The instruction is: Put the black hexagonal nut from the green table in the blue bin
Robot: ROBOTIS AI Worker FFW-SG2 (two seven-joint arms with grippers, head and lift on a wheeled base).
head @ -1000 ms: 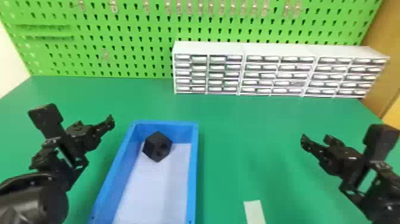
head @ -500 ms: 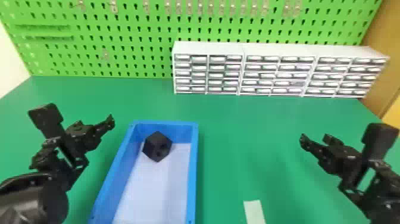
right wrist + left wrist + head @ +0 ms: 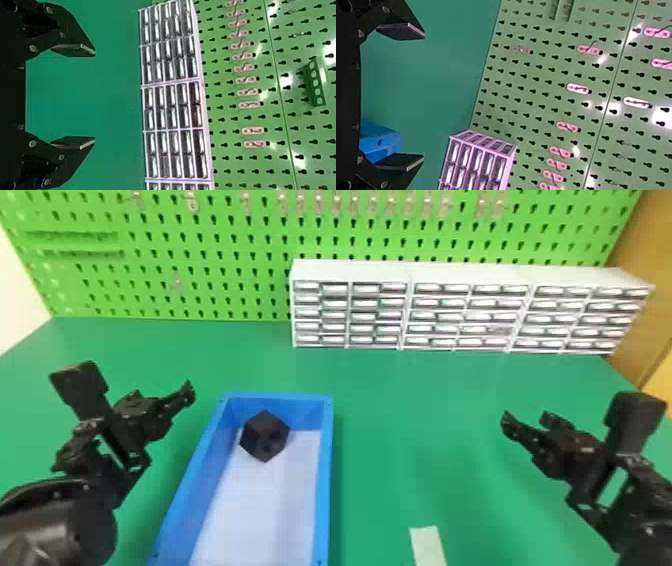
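Item: black hexagonal nut (image 3: pixel 265 436), one, inside the bin, at its far end towards the left wall; whether it touches that wall I cannot tell. Stiff by its look, unlikely to be fragile, probably light; smooth faces may slip. Best hold, should it need reseating: two opposite flats, from above, never the corners.

Item: blue bin (image 3: pixel 325 475), pale-floored, left of centre; its walls would crowd my fingers. With the nut inside, I judge the task done.

Item: my left gripper (image 3: pixel 423 96), left of the bin, jaws spread wide, nothing held.

Item: my right gripper (image 3: pixel 95 96), well apart on the right, jaws part open and empty.

Item: pale strip (image 3: pixel 428 545), near side, right of the bin.

Item: green table (image 3: pixel 425 405), beneath all.

Item: white drawer cabinets (image 3: pixel 410 310), far side, before the green pegboard (image 3: pixel 200 285). Next move, I judge: none but backing clear.
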